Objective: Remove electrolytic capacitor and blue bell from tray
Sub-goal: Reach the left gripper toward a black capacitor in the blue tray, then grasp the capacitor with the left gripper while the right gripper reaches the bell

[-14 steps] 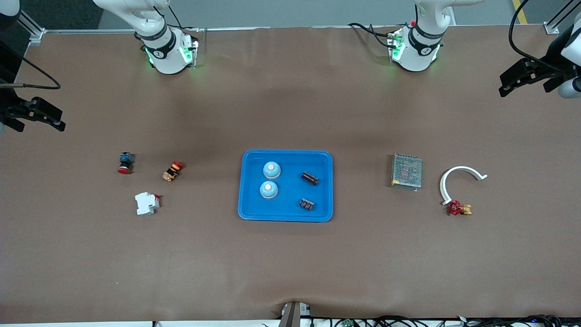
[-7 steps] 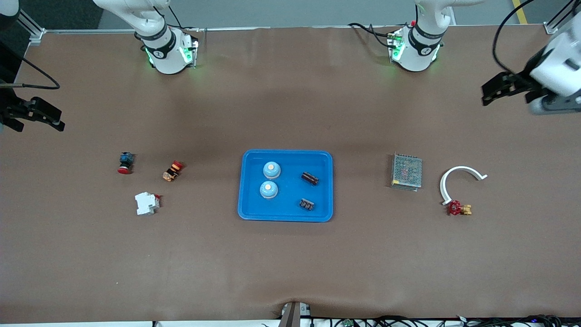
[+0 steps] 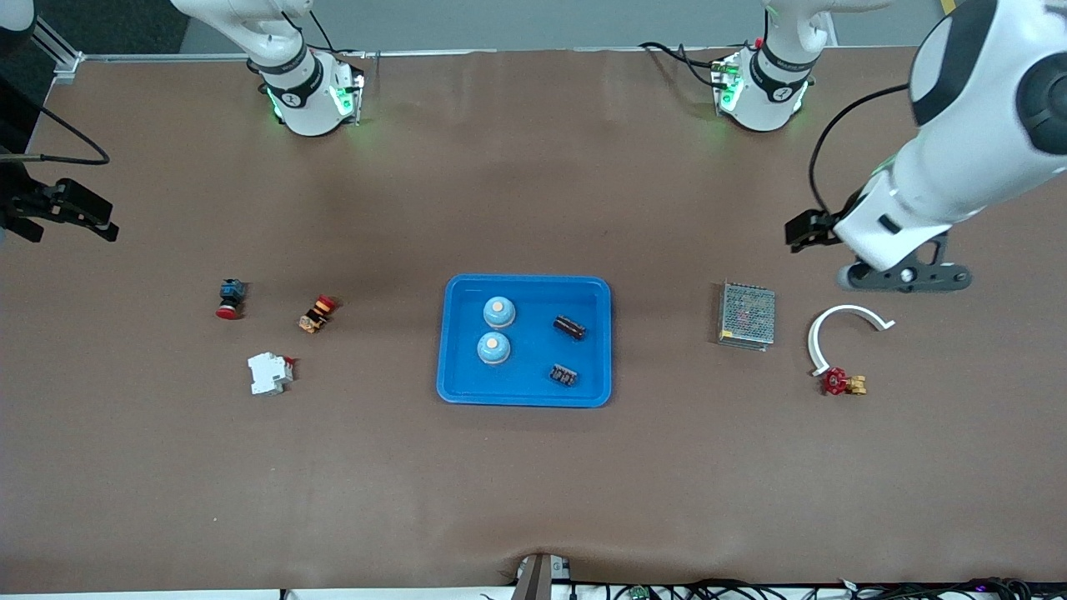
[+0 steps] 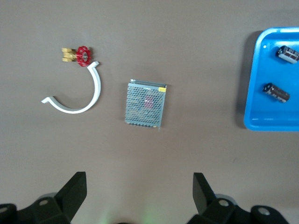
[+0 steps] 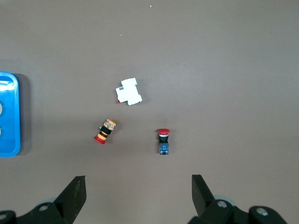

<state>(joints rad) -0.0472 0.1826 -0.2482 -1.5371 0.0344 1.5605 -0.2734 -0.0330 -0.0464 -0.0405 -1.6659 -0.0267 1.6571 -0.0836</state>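
Left gripper (image 3: 802, 231) has swung in from the bench edge, empty, jaws apart, over bare bench beside the mesh box (image 3: 747, 315); right gripper (image 3: 71, 210) waits, jaws apart. Capacitors (image 3: 569, 327) and bells (image 3: 498, 312) sit in the tray (image 3: 525, 393) mid-bench, probably its target

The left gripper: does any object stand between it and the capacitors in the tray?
Nothing blocks it. The left gripper, open, hangs over bare table toward the left arm's end. The grey mesh box lies beside that path, nearer the front camera. Both capacitors lie uncovered in the blue tray.
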